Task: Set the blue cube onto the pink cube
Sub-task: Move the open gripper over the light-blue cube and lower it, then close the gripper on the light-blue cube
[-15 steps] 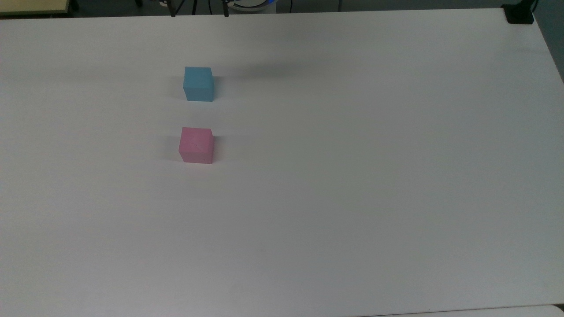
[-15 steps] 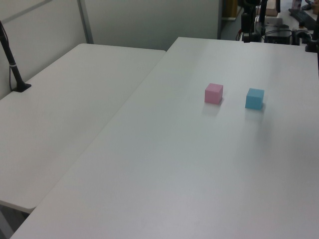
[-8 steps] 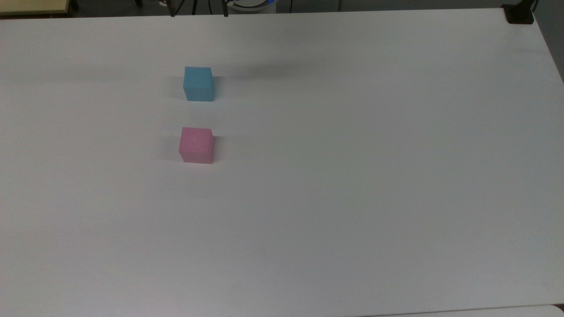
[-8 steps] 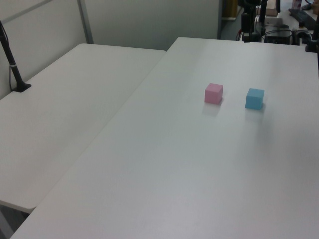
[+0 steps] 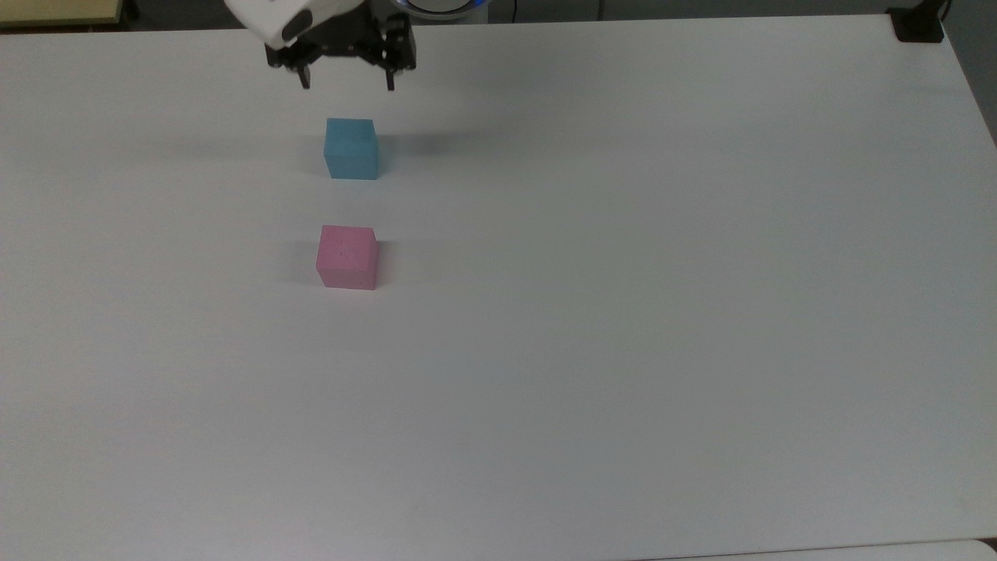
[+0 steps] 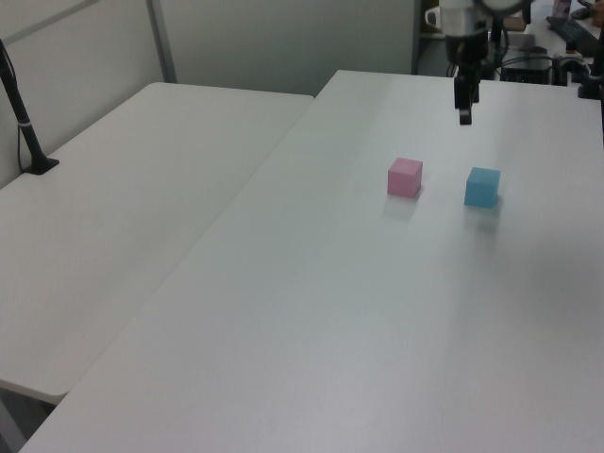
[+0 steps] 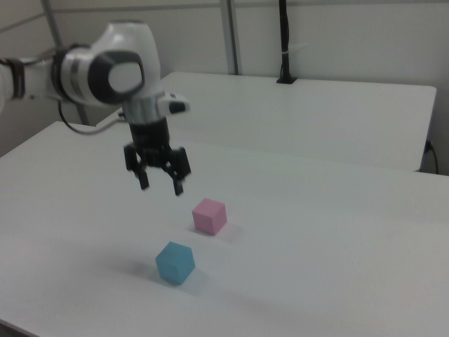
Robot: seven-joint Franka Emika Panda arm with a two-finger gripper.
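The blue cube (image 5: 351, 148) sits flat on the white tabletop (image 5: 623, 312), free of any grip; in the top view it lies toward the far left part of the surface, and the pink cube (image 5: 347, 256) sits nearer the camera, almost straight below it in the picture, the two apart with bare tabletop between them. In the left view the blue cube (image 6: 482, 187) is on the left view's right of the pink cube (image 6: 405, 177), side by side and not touching; in the right view the blue cube (image 7: 175, 262) is closer to the camera and the pink cube (image 7: 209, 215) lies just behind it, toward the right view's right.

The gripper (image 5: 345, 80) hangs in the air above the tabletop, beyond the blue cube near the far edge in the top view; its jaws are spread apart and hold nothing, the two dark fingers pointing down. In the right view the gripper (image 7: 159, 187) is well above both cubes, off to the right view's left of the pink cube, under the white arm (image 7: 105, 70); in the left view the gripper (image 6: 464, 117) hangs behind the cubes.

A second white table (image 6: 142, 208) adjoins the tabletop on the left view's left; a black post (image 6: 24, 123) stands on it.
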